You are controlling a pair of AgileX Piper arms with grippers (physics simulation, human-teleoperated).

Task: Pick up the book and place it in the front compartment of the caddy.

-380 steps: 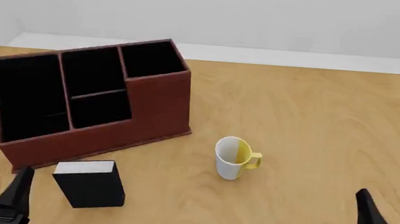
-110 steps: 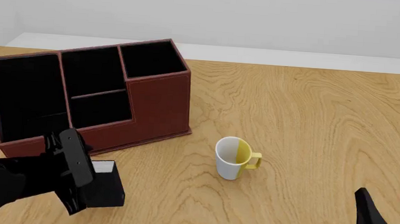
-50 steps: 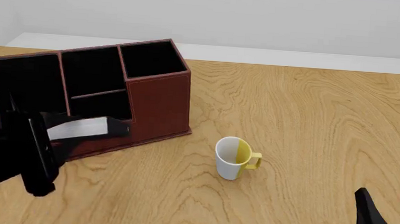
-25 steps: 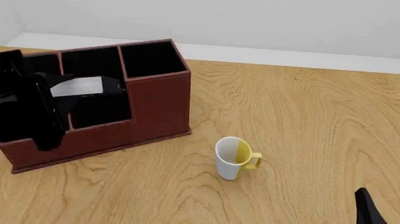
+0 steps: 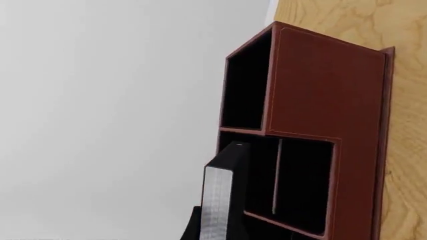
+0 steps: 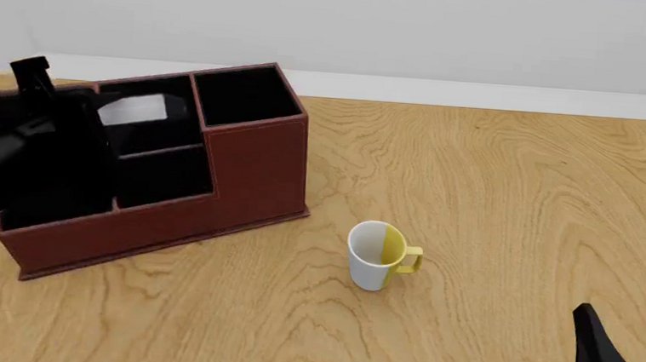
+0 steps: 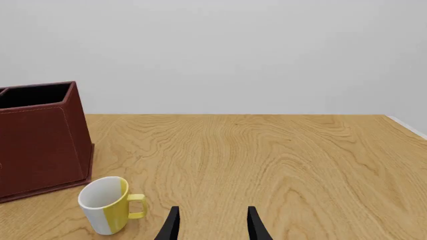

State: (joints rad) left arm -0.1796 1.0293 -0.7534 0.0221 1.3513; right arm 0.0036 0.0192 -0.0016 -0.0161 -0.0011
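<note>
A white-and-yellow mug (image 6: 381, 254) stands alone on the wooden surface (image 6: 504, 202) near the middle of the front frame, right of and below the caddy (image 6: 148, 160), well apart from it; nothing lies between the mug and my right tool (image 6: 626, 356). That right tool sits at the lower right corner of the frame, its two fingers parted and holding nothing, touching nothing. My left arm comes in from the left edge and covers much of the caddy's left compartment in the front view. At its end my left tool (image 6: 117, 115) is clenched on the book (image 6: 134, 110), which is up off the surface in the upper left of the frame, over the caddy's middle compartments, its white page edges showing. In the left wrist view the book (image 5: 220, 200) sits edge-on against the caddy's (image 5: 320, 135) dark openings; whether it touches a wall I cannot tell.
</note>
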